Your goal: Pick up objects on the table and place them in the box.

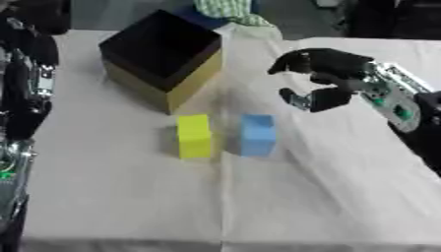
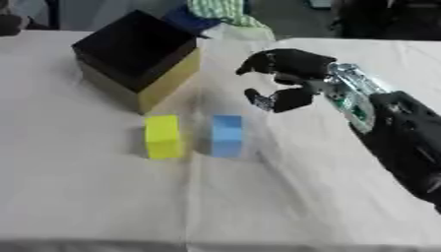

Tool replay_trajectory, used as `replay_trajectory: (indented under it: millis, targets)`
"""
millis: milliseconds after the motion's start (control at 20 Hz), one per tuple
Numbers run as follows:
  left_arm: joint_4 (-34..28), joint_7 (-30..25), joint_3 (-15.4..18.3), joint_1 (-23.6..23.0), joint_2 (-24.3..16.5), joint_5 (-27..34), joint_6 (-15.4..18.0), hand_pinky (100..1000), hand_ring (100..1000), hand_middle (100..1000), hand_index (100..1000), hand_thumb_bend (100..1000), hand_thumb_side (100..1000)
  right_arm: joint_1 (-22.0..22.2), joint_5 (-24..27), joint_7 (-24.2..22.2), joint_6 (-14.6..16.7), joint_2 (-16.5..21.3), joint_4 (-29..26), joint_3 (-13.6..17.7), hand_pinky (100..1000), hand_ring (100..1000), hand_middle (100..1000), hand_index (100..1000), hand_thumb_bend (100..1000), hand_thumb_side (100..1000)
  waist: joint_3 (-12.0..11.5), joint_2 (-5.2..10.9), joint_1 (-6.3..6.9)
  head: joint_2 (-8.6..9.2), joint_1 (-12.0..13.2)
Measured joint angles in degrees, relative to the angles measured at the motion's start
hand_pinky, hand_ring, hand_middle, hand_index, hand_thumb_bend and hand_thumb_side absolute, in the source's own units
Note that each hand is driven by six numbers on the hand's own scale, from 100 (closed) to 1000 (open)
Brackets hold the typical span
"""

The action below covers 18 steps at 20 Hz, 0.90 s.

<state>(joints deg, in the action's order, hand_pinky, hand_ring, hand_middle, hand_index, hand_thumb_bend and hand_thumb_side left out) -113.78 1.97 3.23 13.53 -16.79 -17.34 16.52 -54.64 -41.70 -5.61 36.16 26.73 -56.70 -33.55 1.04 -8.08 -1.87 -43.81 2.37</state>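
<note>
A yellow block and a blue block stand side by side on the white table. Behind them sits the box, yellow outside and black inside, its opening facing up. My right hand hovers above the table to the right of the blue block and a little behind it, fingers and thumb curved apart with nothing between them. My left arm runs along the left edge of the left eye view; its hand shows near the top.
A green and white cloth and a blue object lie past the table's far edge. A crease in the tablecloth runs down the middle towards the front edge.
</note>
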Motion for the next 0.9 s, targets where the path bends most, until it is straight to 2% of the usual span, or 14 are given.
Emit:
replay_trajectory:
  millis: [400,700,750,800,850,900]
  targets:
    - [0.00,-0.55,-0.22,-0.04,0.00,0.15,-0.19,759,755,783,829,135,835,-0.80,0.01,-0.06,-0.26,-1.37,2.33,-0.58,867,906,826,924,100,1000,0.06,0.37,-0.04,0.00,-0.08]
    - [0.00,-0.74,-0.28,-0.15,-0.26,0.23,-0.28,759,755,784,829,135,836,-0.81,-1.03,-3.27,0.90,-1.77,5.66,-0.27,876,921,836,937,110,1000,-0.03,0.70,-0.06,0.00,-0.09]
    - [0.00,-0.78,-0.32,-0.17,-0.34,0.23,-0.31,759,755,784,829,135,835,-0.81,-1.50,-3.82,1.12,-1.84,6.11,-0.09,879,925,843,944,186,1000,-0.04,0.70,-0.06,0.00,-0.09]
    - [0.00,-0.84,-0.35,-0.17,-0.40,0.24,-0.36,759,755,784,829,135,836,-0.83,-2.04,-4.34,1.36,-1.91,6.49,0.05,880,925,842,944,209,1000,-0.04,0.71,-0.07,0.00,-0.09]
    - [0.00,-0.88,-0.38,-0.18,-0.40,0.24,-0.39,759,755,784,829,135,837,-0.84,-2.52,-4.81,1.63,-2.06,6.83,0.15,881,923,836,936,291,1000,-0.04,0.71,-0.09,0.00,-0.09]
    - [0.00,-0.90,-0.40,-0.20,-0.40,0.25,-0.41,759,755,784,829,135,837,-0.86,-3.02,-5.15,1.90,-2.26,7.11,0.35,881,923,836,935,304,1000,-0.04,0.72,-0.13,0.00,-0.09]
